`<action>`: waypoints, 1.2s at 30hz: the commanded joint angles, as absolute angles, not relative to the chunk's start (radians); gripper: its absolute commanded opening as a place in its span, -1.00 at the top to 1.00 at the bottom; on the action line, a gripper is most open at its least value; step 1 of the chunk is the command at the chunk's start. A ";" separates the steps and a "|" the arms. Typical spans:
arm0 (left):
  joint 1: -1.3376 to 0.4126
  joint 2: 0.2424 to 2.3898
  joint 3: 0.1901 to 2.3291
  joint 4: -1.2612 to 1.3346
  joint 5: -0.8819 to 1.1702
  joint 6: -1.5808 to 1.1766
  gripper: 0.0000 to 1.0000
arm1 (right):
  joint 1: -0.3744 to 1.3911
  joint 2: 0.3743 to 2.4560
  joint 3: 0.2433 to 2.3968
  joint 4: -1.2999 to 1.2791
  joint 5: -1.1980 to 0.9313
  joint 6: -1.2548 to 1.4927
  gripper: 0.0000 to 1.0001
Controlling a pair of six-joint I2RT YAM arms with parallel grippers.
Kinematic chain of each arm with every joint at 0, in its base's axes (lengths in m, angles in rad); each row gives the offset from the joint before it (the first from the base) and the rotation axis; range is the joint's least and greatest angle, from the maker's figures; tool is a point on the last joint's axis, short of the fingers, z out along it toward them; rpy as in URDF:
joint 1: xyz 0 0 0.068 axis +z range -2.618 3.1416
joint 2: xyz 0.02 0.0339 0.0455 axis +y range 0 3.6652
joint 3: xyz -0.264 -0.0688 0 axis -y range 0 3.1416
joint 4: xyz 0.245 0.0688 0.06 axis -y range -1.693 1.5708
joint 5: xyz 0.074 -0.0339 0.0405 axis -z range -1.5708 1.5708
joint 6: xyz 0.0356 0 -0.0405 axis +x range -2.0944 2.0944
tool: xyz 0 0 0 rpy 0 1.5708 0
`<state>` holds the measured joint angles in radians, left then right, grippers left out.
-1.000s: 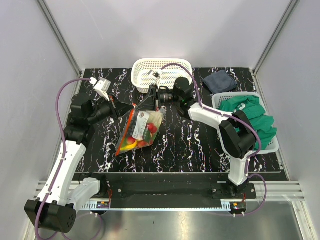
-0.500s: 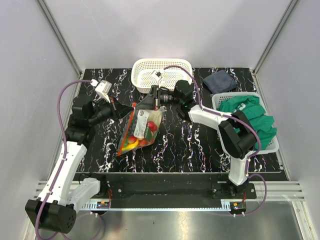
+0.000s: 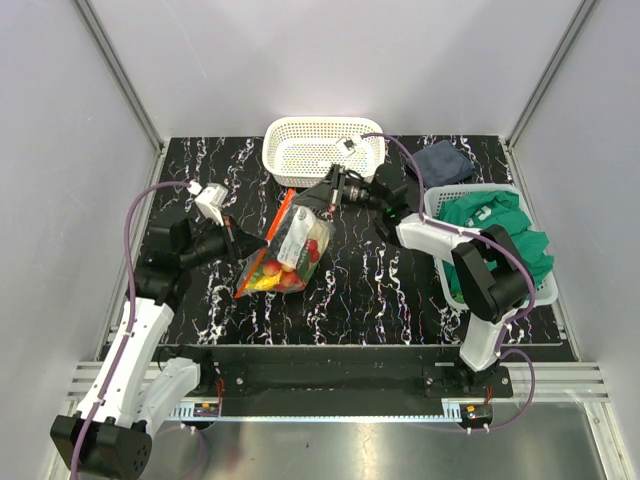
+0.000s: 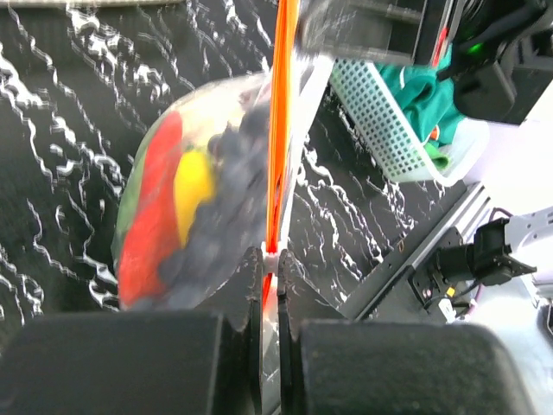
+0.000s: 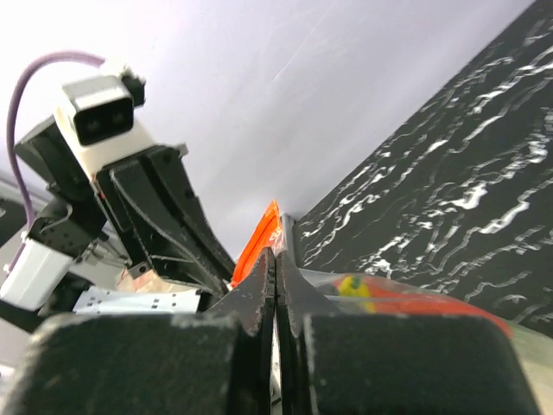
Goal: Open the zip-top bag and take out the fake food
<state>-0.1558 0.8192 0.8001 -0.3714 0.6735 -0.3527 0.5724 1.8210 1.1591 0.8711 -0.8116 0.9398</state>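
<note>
The clear zip-top bag is held between my two grippers over the table's middle, its orange zip strip running along the top. Inside is the fake food: red, yellow and dark pieces. My left gripper is shut on the middle of the zip. In the left wrist view its jaws pinch the orange strip, with the bag bulging to the left. My right gripper is shut on the far end; in the right wrist view its gripper clamps the bag beside the orange strip.
A white lattice basket stands at the back, just behind the right gripper. A second white basket with green cloth stands at the right and also shows in the left wrist view. A dark blue cloth lies at the back right.
The right gripper has moved right and the left gripper back toward the near side, both still holding the bag. The bag has swung with them and its orange zip strip now shows stretched between them.
</note>
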 commanded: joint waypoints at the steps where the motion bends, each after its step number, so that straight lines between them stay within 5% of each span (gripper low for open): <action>1: -0.158 0.787 0.788 -0.477 0.661 -0.365 1.00 | 0.500 1.758 1.146 0.966 -0.716 0.950 1.00; 31: -0.158 0.577 0.715 -0.792 0.635 -0.485 0.99 | 0.411 1.831 1.115 1.042 -0.738 0.966 1.00; 32: -0.158 0.577 0.733 -0.792 0.634 -0.480 0.89 | 0.411 1.838 1.118 1.063 -0.756 0.971 1.00; 33: -0.158 0.587 0.745 -0.792 0.634 -0.463 0.55 | 0.411 1.844 1.120 1.075 -0.764 0.979 1.00; 36: -0.158 0.642 0.828 -0.781 0.617 -0.427 -0.07 | 0.411 1.871 1.132 1.121 -0.799 1.003 1.00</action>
